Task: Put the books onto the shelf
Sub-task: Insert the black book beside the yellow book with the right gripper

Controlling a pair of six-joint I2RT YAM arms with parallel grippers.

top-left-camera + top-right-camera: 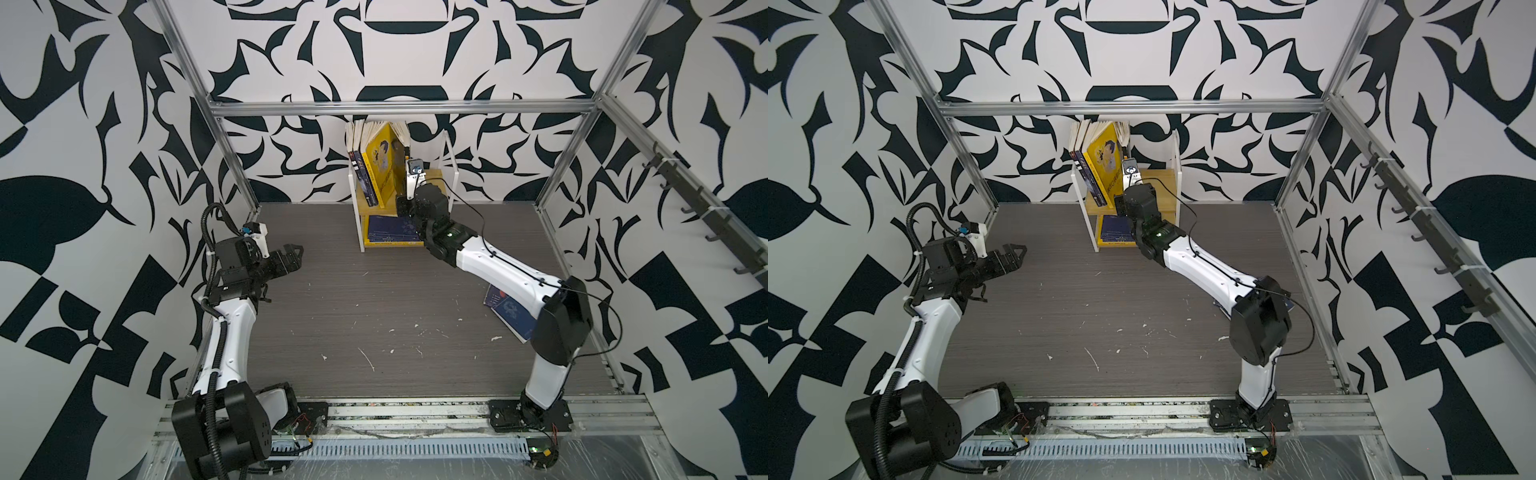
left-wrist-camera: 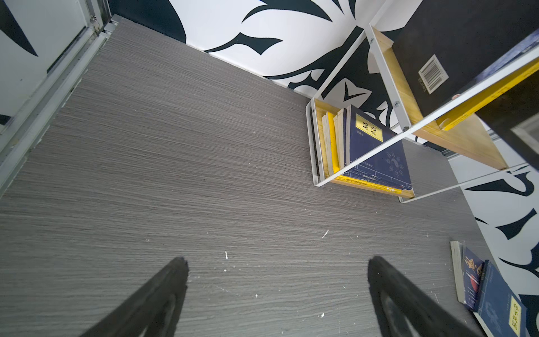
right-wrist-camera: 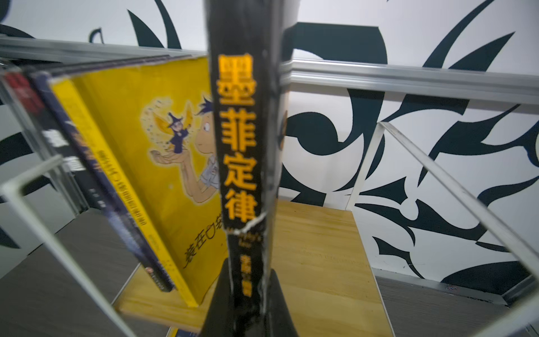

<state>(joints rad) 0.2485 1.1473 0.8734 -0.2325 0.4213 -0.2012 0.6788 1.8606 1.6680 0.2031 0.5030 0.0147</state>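
Grey wood-grain table (image 1: 374,316) sits between black-and-white patterned walls. On it, the right gripper (image 3: 249,294) is clamped on the lower spine of a black book (image 3: 242,140), holding it upright over the upper board of the shelf (image 3: 320,248). Just beside it, a yellow book (image 3: 163,181) and darker ones lean at the shelf's left end. Navy books (image 1: 390,229) lie stacked flat on the lower board. The left gripper (image 2: 277,262) hangs spread wide, gripping nothing, over the table and well apart from the shelf. Loose books (image 1: 509,309) lie on the table under the right arm.
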